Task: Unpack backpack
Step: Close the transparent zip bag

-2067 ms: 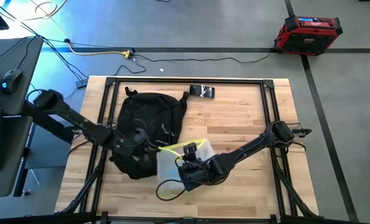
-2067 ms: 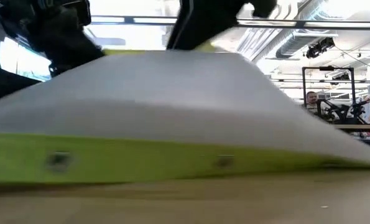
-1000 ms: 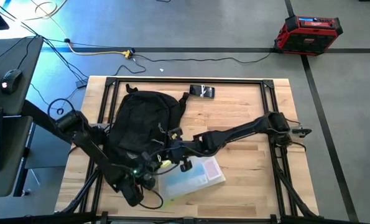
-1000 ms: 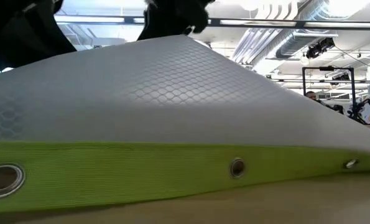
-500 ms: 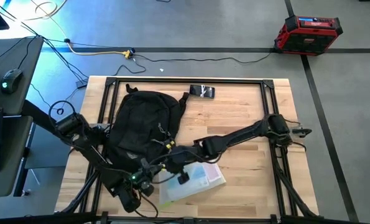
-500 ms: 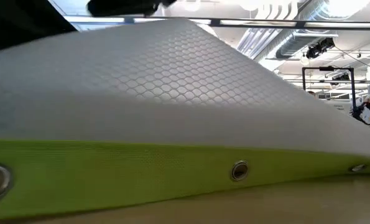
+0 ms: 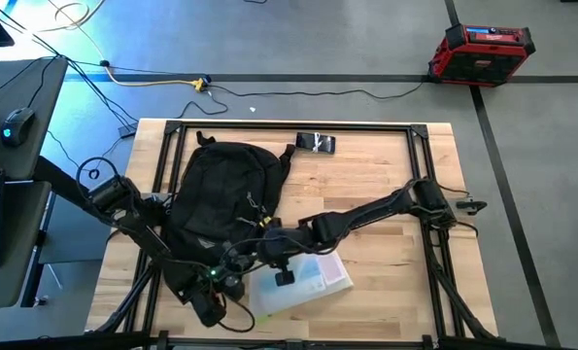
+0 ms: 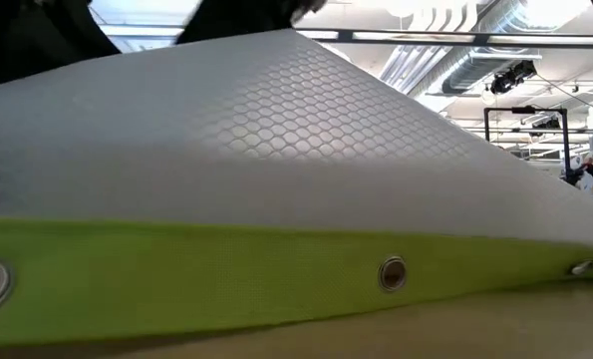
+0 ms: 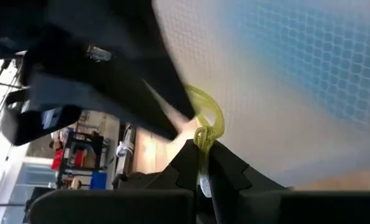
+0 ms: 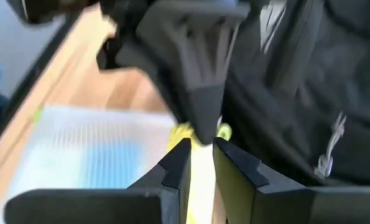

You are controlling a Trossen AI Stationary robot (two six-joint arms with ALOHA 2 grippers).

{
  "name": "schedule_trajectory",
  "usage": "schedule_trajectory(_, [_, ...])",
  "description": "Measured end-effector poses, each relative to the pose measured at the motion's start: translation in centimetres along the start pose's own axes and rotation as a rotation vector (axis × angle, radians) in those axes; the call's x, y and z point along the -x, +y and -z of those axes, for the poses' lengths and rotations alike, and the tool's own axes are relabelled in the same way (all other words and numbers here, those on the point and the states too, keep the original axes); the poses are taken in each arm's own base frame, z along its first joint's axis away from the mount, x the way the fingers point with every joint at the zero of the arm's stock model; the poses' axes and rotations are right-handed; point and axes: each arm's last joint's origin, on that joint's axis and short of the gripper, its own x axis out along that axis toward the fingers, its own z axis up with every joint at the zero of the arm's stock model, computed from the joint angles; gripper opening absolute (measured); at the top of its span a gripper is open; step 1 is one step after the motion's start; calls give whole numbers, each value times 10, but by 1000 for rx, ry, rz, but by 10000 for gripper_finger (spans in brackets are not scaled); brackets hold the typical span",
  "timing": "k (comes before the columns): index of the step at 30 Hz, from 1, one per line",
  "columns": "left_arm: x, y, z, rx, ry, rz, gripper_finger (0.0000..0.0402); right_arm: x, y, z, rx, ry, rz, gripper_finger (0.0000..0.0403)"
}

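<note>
Already the translucent pouch lies on the tabletop beside the backpack. The left gripper pinches its yellow cord; pulls could snag or tear it.

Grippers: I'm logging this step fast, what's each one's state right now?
Left gripper: shut on the yellow-green cord.
Right gripper: nearly closed beside the mesh pouch, by the backpack; holding anything cannot be told.

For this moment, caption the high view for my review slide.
Both grippers meet at the mesh pouch lying beside the backpack.
</note>
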Motion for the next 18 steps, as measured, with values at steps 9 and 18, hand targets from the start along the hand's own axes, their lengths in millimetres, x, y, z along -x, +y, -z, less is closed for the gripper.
schedule_trajectory(9, [-1,1,1,-1,6,-7,0,0,12,4,118,45,113,151])
schedule_trajectory(18, [-1,1,1,19,6,-24,1,-20,15,11,120,43,62,206])
